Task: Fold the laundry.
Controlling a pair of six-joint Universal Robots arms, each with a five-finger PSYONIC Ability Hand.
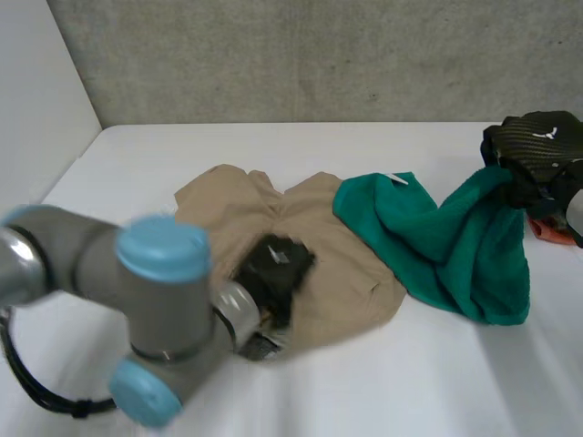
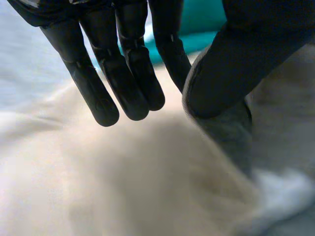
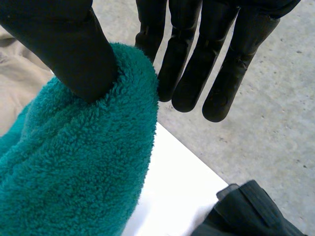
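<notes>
Our right hand [image 1: 536, 147], near the white table's [image 1: 410, 382] right edge, pinches the teal fleece towel [image 1: 446, 241], which trails left onto the crumpled beige cloth garment [image 1: 351, 273] pinched by our left hand [image 1: 273, 264].

Head view high behind arms [image 1: 159, 291], facing table [image 1: 410, 382]. Wrist views close. All share teal towel [image 1: 455, 246].

Grey left arm [image 1: 68, 259], light-blue caps [image 1: 162, 248], black left robot hand [image 2: 123, 59], black right robot hand [image 3: 187, 49]

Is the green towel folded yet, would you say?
No: the green towel hangs crumpled, one end held up by the right hand.
</notes>
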